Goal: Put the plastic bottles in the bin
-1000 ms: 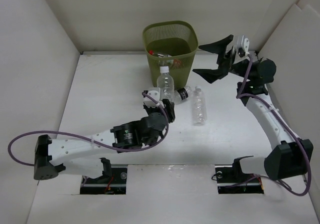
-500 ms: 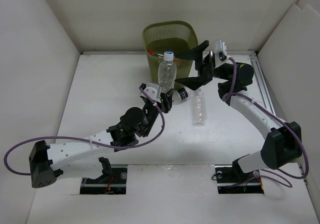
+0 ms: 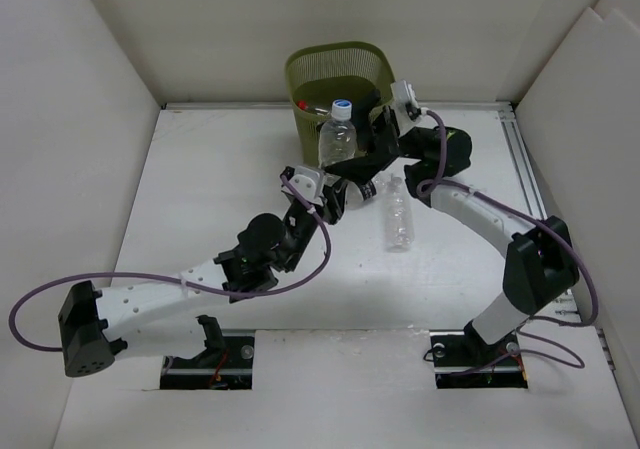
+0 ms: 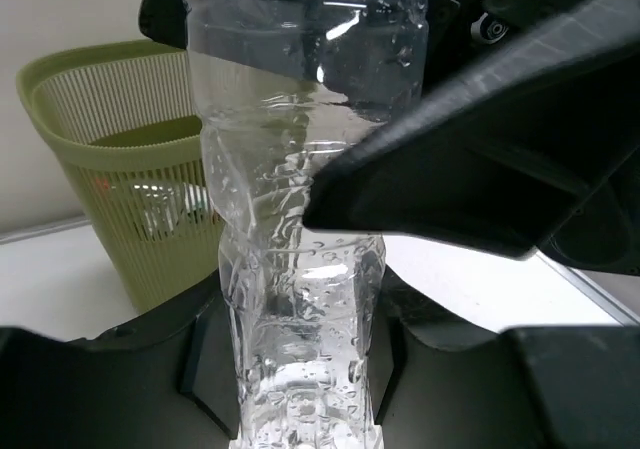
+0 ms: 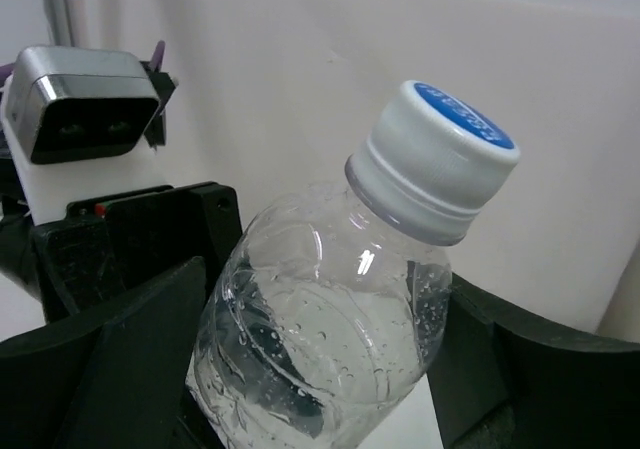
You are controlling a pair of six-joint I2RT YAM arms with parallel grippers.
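One clear bottle [image 3: 338, 141]: left end effector [image 3: 332, 182] pinches it, right end effector [image 3: 360, 141] spread alongside.

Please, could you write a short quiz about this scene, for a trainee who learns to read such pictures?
1. True or false: the left pincer grips the upright bottle at its base.
2. How many bottles lie flat on the table before the bin?
3. The right pincer has its jaws: a) shut above the bin; b) open, either side of the upright bottle; c) shut on a lying bottle.
Key: 1 true; 2 two, the dark-labelled one and the clear one; 3 b.
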